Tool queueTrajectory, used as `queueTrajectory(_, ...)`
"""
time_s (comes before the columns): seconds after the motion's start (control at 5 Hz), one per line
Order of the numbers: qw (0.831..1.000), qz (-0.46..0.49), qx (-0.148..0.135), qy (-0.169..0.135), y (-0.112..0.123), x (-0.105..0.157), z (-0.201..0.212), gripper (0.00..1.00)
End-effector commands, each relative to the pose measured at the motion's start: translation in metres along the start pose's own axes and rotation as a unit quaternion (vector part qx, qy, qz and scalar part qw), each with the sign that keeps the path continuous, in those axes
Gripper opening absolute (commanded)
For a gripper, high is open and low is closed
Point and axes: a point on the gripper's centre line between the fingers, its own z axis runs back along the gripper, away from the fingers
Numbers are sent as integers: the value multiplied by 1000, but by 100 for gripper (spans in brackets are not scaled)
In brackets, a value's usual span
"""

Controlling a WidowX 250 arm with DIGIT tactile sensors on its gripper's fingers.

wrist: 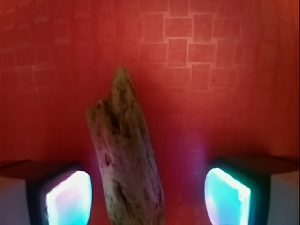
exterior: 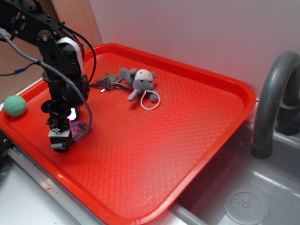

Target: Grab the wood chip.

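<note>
One relation governs the coming move: the wood chip (wrist: pixel 124 154) lies flat on the tray between the two lit pads of the gripper (wrist: pixel 147 197), nearer the left pad (wrist: pixel 70 199) than the right pad (wrist: pixel 227 194) in the wrist view. Its long axis runs away from the camera toward the top of that picture, leaning a little, so it lies roughly across the line on which the pads close. That suits a pinch across its narrow width. The gripper is open, with red tray showing on both sides of the chip and a much wider gap on the right; neither pad touches the wood. I judge that the gripper would do well to shift slightly toward the chip's side before closing, or the left pad will meet the wood first and may push it.

From the outside view, going left to right: a green ball (exterior: pixel 15 105) sits at the tray's left edge, close to the arm. The gripper (exterior: pixel 60 136) hangs low over the near-left part of the red tray (exterior: pixel 187 122); the chip itself is mostly hidden under it there. Farther back lie keys (exterior: pixel 108 83) and just beside them a grey plush toy (exterior: pixel 141 83) with a white loop, both well apart from the gripper. A grey faucet (exterior: pixel 274 93) and a sink (exterior: pixel 243 201) stand off to the right.

The tray has a fine patterned surface, and the space around the chip is free of other things, so closing should meet nothing but the wood. The chip is thin and rough, and could slip or tilt if caught off-centre.
</note>
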Motion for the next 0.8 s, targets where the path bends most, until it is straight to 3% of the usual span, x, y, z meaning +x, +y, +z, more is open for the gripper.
queueTrajectory(0.0,999,2,29,18,-11,-7,-2,0)
queueTrajectory(0.2,999,22,30,14,-9,-9,11,0)
queueTrajectory(0.4,994,108,-2,21,0,-15,38,0)
queueTrajectory(0.6,977,201,-71,-6,14,-25,86,0)
